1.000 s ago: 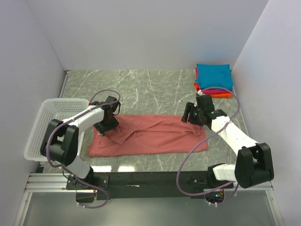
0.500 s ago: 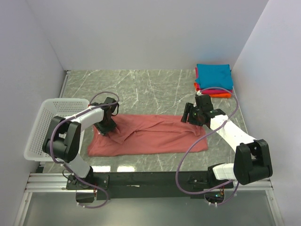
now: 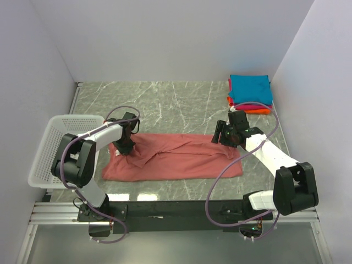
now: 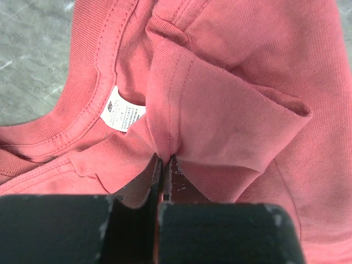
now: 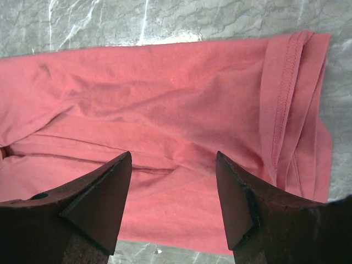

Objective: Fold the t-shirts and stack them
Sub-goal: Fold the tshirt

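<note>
A salmon t-shirt (image 3: pixel 176 159) lies folded lengthwise into a long band across the marble table (image 3: pixel 181 102). My left gripper (image 3: pixel 125 147) is at its left end, beside the collar. In the left wrist view the left gripper (image 4: pixel 164 159) is shut on a pinched ridge of the salmon t-shirt (image 4: pixel 236 110), just right of the white neck label (image 4: pixel 123 113). My right gripper (image 3: pixel 223 135) hovers over the right end. Seen from the right wrist, the right gripper (image 5: pixel 173 159) is open above the salmon t-shirt (image 5: pixel 165 93), with the stitched hem (image 5: pixel 286 93) to the right. Folded teal, magenta and orange t-shirts (image 3: pixel 250 93) are stacked at the back right.
A white mesh basket (image 3: pixel 55 143) stands at the left table edge, close to the left arm. Grey walls close in the table at the left, back and right. A black rail (image 3: pixel 176 212) holding both arm bases runs along the near edge.
The left gripper's jaws have closed from open onto a fold of the salmon t-shirt near the collar. The right gripper has stayed open and nearly still.
</note>
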{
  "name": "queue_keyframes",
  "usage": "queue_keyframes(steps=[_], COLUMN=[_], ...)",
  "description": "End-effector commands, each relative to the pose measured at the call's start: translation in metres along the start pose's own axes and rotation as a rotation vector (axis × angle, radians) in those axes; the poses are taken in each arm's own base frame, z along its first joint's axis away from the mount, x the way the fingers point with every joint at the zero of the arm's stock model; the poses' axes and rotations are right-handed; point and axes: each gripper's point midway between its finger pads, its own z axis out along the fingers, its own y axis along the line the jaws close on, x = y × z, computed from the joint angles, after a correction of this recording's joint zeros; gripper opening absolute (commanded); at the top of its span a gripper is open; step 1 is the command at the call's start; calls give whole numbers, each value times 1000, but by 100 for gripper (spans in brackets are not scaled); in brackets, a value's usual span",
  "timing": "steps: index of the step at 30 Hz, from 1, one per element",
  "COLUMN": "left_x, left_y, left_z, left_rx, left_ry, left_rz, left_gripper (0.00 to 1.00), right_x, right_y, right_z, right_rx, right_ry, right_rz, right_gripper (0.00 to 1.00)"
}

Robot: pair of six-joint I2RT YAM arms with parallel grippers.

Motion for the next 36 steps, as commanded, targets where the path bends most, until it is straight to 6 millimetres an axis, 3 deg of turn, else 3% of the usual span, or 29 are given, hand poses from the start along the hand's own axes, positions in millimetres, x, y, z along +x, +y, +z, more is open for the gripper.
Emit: queue_keyframes(steps=[1,7,22,26,29,33,36], left_x=[-10,-13,-13,-25,-24,-19,-20], left_y=[0,4,-6,0,-1,-11,-11], left_z=[-5,-14,-19,-20,-18,-13,-14], left_rx=[-12,-31,7,-28,-34,-2,-6], left_ry=[-33,-26,-6,-61,-54,-25,-30], left_rz=[-2,25,49,54,71,73,79], left_gripper=[1,9,32,34,27,7,1], right_x=[-23,-20,-16,-16,-15,-15,-16], right_y=[10,9,8,5,3,3,1], right_z=[-7,-4,1,2,2,0,-2], right_rx=[-17,-13,-7,5,13,14,21], right_ry=[-62,-49,-24,-23,-24,-27,-34], right_rz=[-9,-11,-14,-17,-23,-21,-27], right_gripper=[69,69,69,69,69,69,69])
